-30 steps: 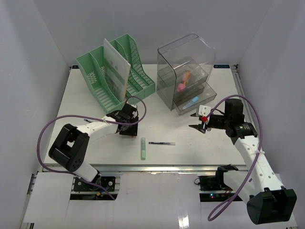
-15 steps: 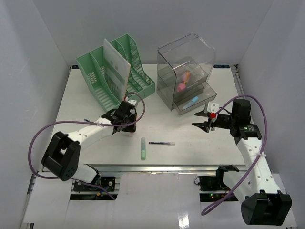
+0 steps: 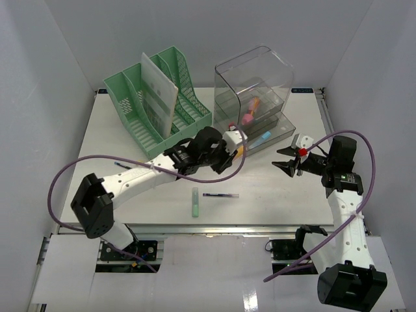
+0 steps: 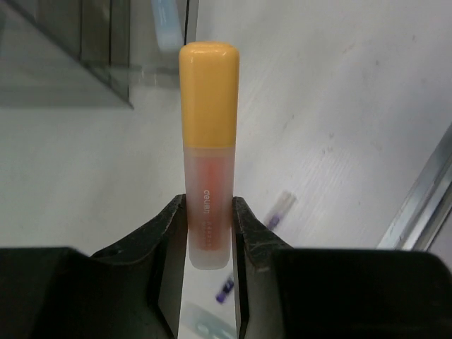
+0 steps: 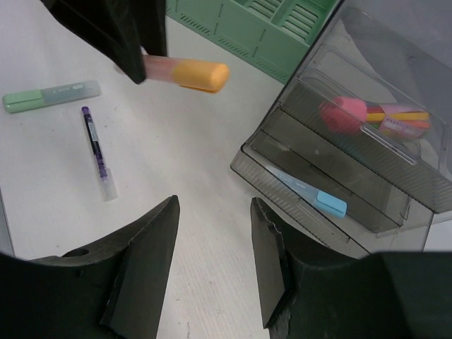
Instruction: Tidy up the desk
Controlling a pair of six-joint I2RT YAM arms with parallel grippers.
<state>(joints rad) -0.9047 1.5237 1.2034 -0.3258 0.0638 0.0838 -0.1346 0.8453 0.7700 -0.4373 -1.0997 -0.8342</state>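
Orange marker (image 4: pixel 209 92), centre frame: light, stiff, probably slick plastic; left hand (image 4: pixel 210 212) clamps its lower barrel. Right hand (image 5: pixel 213 205): open, empty, above desk (image 5: pixel 56 183).

Above the table (image 3: pixel 273 201), the left hand (image 3: pixel 231 144) grips an orange marker (image 3: pixel 240 150) beside the clear drawer box (image 3: pixel 253 91). The right hand (image 3: pixel 290 162) hangs spread at the right. A green highlighter (image 3: pixel 194 201) and pen (image 3: pixel 220 195) lie nearer.

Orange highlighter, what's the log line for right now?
left gripper: shut on orange highlighter, near drawer box | right gripper: open, empty | desk: green highlighter, purple pen loose
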